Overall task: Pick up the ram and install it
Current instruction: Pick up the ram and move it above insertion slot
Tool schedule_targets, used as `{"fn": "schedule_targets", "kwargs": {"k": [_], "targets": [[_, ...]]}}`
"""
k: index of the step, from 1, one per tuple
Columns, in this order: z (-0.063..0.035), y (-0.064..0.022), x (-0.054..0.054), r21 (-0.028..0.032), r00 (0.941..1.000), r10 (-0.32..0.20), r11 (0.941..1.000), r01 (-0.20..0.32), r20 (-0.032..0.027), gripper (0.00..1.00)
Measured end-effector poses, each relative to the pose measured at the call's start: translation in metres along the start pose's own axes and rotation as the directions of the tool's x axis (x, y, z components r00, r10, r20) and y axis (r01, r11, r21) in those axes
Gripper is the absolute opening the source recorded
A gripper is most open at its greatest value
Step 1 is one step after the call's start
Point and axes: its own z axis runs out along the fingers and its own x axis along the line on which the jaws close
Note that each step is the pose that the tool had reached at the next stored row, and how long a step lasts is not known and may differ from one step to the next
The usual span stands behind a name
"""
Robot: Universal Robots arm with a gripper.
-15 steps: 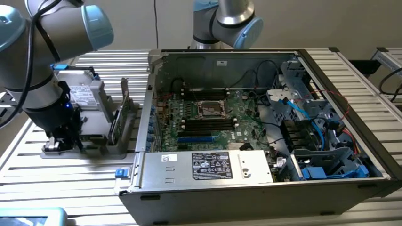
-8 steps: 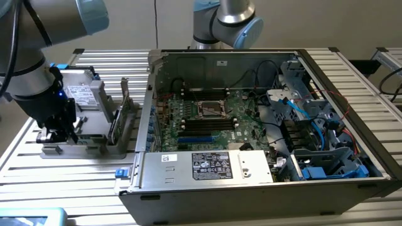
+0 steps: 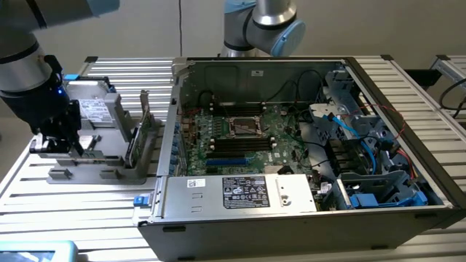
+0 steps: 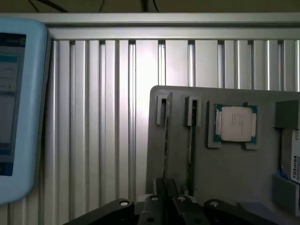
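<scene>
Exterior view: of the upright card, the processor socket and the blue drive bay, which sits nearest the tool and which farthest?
1. Upright card, on the tray beside the tool.
2. Processor socket, in the middle of the case.
3. Blue drive bay, case's corner at the exterior view's right.

The arm (image 3: 21, 68) is a thick round tube of brushed silver-grey metal, with a dark band (image 3: 22, 13) near its upper end. Its joints (image 3: 266, 19) are fat silver drums closed by pale blue caps (image 3: 287, 35) (smooth, slightly glossy). Low on the wrist a small blue light (image 3: 58, 90) glows, possibly a status ring. The gripper (image 3: 64, 143) is matt black and blocky; in the wrist view its black linkage bars carry four round silver screws (image 4: 123, 203)
</scene>
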Motion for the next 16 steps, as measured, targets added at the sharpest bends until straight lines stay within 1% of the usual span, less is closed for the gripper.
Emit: {"fn": "schedule_targets", "kwargs": {"k": [3, 16], "targets": [[-0.0137, -0.0060, 0.002, -0.0013, 1.0000, 0.000, 1.0000, 0.000, 0.0000, 0.14], [-0.0736, -0.0407, 0.013, -0.0084, 1.0000, -0.001, 1.0000, 0.001, -0.0002, 0.14]]}}
